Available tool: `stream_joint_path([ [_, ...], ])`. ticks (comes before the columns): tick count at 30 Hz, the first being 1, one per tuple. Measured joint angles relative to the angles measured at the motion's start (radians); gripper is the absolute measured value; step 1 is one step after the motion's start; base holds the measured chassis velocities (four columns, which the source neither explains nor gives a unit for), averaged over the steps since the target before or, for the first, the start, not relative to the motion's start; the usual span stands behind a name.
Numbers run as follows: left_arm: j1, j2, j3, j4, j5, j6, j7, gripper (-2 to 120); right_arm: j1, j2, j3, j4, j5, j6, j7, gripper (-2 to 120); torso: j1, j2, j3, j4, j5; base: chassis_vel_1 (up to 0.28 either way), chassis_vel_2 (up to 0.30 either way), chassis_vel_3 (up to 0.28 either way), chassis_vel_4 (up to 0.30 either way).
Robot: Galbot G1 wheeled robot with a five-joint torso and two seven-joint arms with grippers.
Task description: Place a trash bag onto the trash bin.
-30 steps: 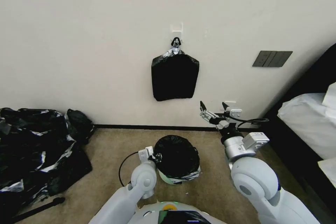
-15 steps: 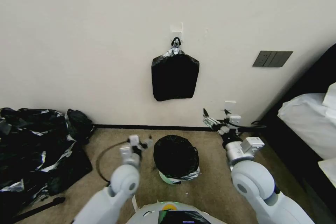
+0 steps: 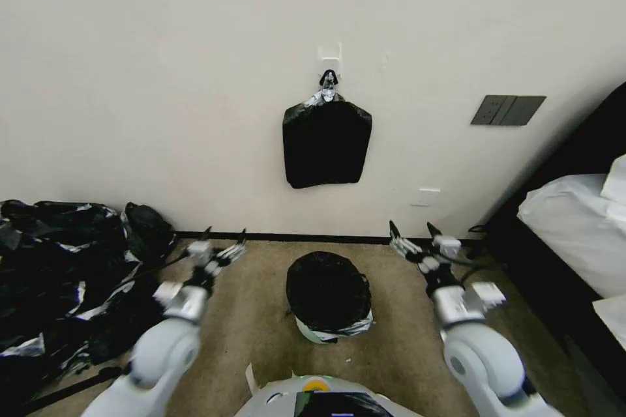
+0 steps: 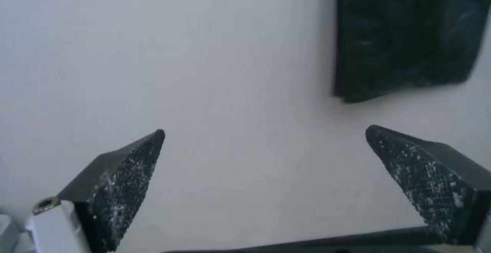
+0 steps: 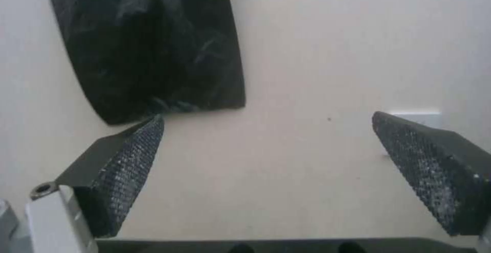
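The trash bin (image 3: 317, 333) is a small white bucket standing on the carpet in the middle of the head view. A glossy black trash bag (image 3: 328, 289) covers its mouth and hangs over its rim. My left gripper (image 3: 225, 233) is raised to the left of the bin, apart from it, open and holding nothing. My right gripper (image 3: 411, 227) is raised to the right of the bin, also open and holding nothing. In the wrist views the left gripper (image 4: 265, 130) and the right gripper (image 5: 267, 115) both face the wall with their fingers spread wide.
A flat stack of black bags (image 3: 326, 143) hangs from a clip on the wall above the bin, also in the stack's wrist views (image 4: 409, 34) (image 5: 148, 46). A big heap of black plastic (image 3: 65, 273) lies at the left. A bed (image 3: 574, 228) stands at the right.
My left gripper has left the bin's left rim and swung out to the left and up toward the wall. My right gripper has dropped a little and shifted right.
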Motion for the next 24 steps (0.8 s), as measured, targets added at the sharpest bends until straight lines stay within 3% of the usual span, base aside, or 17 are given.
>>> stream_joint_path([
  [2,0.134,-0.057,-0.100,-0.043,0.028,-0.037,0.028,100,-0.106,0.063,0.048,-0.003,-0.034,0.062,-0.061,100,0.000,0.000,0.000,-0.0002,0.0001,0.000,0.000,0.000,0.000],
  [6,0.258,-0.127,-0.132,-0.084,0.092,-0.096,0.043,100,-0.165,0.102,0.051,0.016,-0.034,0.094,-0.062,100,0.000,0.000,0.000,0.0003,-0.0004,0.000,0.000,0.000,0.000],
  [12,0.315,-0.194,-0.061,-0.112,0.158,-0.126,0.020,100,-0.164,0.123,0.033,0.021,-0.051,0.099,-0.043,100,0.000,0.000,0.000,0.0001,-0.0001,0.000,0.000,0.000,0.000],
  [15,0.309,-0.226,0.020,-0.138,0.184,-0.112,-0.026,100,-0.150,0.131,0.007,0.029,-0.076,0.088,-0.034,100,0.000,0.000,0.000,0.0001,0.0002,0.000,0.000,0.000,0.000],
  [24,0.264,-0.238,0.109,-0.148,0.214,-0.073,-0.058,100,-0.126,0.143,-0.022,0.037,-0.116,0.071,-0.019,100,0.000,0.000,0.000,0.0000,0.0000,0.000,0.000,0.000,0.000],
])
